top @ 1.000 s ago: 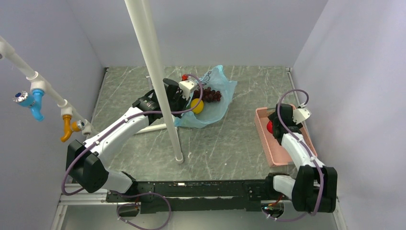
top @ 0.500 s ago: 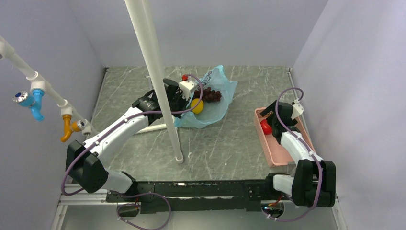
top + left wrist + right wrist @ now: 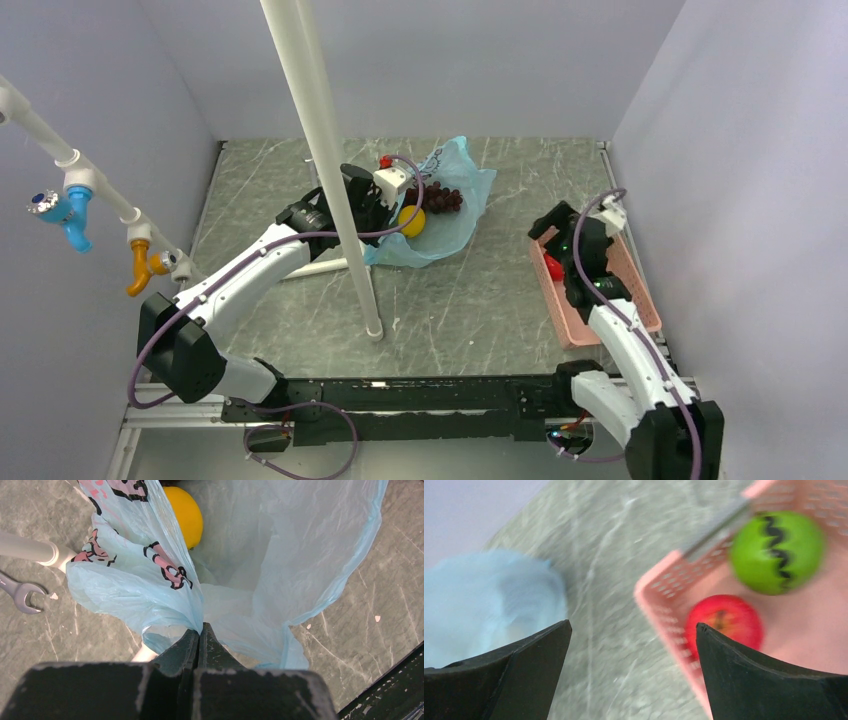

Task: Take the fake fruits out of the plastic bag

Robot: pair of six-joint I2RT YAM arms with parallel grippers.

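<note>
The light blue plastic bag (image 3: 455, 205) lies open at the table's back centre, with a yellow fruit (image 3: 411, 221) and a dark purple grape bunch (image 3: 437, 198) inside. My left gripper (image 3: 200, 627) is shut on the bag's (image 3: 280, 555) rim, and the yellow fruit (image 3: 186, 514) shows just beyond it. My right gripper (image 3: 548, 228) hangs open and empty over the left edge of the pink tray (image 3: 565, 320). In the right wrist view a red fruit (image 3: 724, 622) and a green fruit (image 3: 776, 552) lie in the tray (image 3: 659, 600). The bag (image 3: 484, 605) is a blur at left.
A white pole (image 3: 330, 170) stands slanted in front of the left arm, with its foot by the bag. A small wrench (image 3: 22, 592) lies on the marble table beside the bag. Pipe fittings (image 3: 75, 205) stick out from the left wall. The tray sits against the right wall.
My right gripper has opened wide, left the red fruit in the tray, and lifted and swung left toward the tray's edge. The left arm and the bag have not moved.
</note>
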